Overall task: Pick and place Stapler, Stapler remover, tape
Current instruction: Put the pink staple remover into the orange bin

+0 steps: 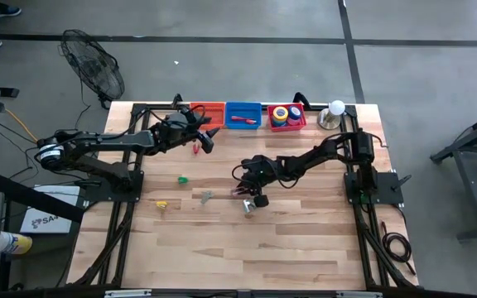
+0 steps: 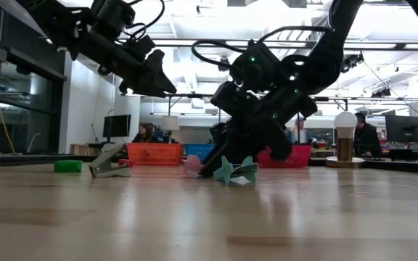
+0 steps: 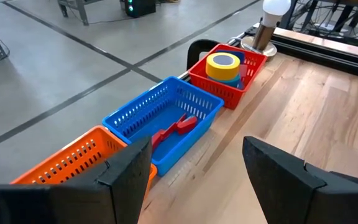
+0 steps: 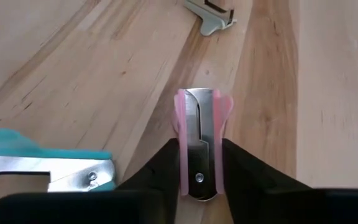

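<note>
Right gripper [image 4: 201, 163] is down low at mid-table, arm stretched in from the right, fingers pinched tight. Left gripper [image 3: 194, 171] hovers up near the far edge, jaws spread wide.

Lab: concrete floor [image 1: 247, 16], monitors [image 2: 116, 126]

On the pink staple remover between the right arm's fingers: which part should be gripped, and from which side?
Probably its narrow body, across the width. The pink staple remover lies flat on the table, long axis in line with the right gripper. One dark finger sits on each pink side, so coming from above and closing on those side faces suits its slim shape.
</note>
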